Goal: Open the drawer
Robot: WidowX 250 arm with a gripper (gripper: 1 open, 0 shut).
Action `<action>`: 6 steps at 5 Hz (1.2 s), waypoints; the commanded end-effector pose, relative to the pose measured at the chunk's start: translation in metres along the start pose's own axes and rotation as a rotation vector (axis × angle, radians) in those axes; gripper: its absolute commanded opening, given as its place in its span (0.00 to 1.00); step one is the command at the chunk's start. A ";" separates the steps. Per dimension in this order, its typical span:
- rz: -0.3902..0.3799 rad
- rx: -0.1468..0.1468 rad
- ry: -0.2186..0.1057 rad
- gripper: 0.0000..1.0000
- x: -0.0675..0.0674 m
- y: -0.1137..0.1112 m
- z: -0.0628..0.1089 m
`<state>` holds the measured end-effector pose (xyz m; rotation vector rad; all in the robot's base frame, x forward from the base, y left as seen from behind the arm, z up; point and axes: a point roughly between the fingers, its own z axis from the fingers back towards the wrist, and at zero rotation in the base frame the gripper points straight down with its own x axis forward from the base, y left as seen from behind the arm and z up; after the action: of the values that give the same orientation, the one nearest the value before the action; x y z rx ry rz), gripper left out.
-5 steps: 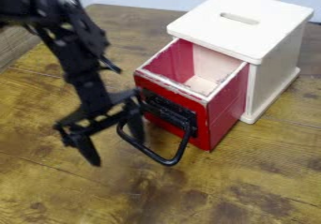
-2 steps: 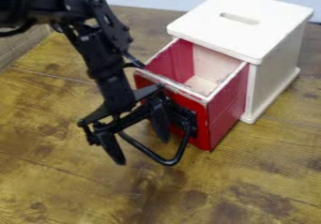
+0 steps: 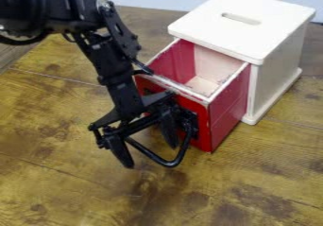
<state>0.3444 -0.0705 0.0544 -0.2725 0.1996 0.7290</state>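
While the glossy red, box-shaped drawer (image 3: pixel 225 112) stands pulled out from the cream-white wooden cabinet (image 3: pixel 247 26) on the brown wood-grain counter (image 3: pixel 76 187), its pinkish inside showing, I have my black jointed tool (image 3: pixel 149 135) down at its front. My fingers are spread wide, beside the big black loop handle (image 3: pixel 168 161); whether they touch it, I cannot tell.

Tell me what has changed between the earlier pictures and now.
The arm moved right across the image, bringing the open gripper from beside the black handle to over it; nothing is visibly gripped or released. The red drawer, its handle and the white cabinet stayed put.
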 end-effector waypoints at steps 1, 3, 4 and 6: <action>-0.096 -0.044 -0.015 1.00 -0.007 -0.023 0.028; -0.157 -0.036 0.014 1.00 -0.021 -0.023 0.032; -0.155 -0.038 0.015 1.00 -0.029 -0.018 0.028; -0.137 -0.082 0.032 1.00 -0.021 -0.016 0.032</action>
<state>0.3349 -0.0856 0.0666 -0.3327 0.2551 0.6051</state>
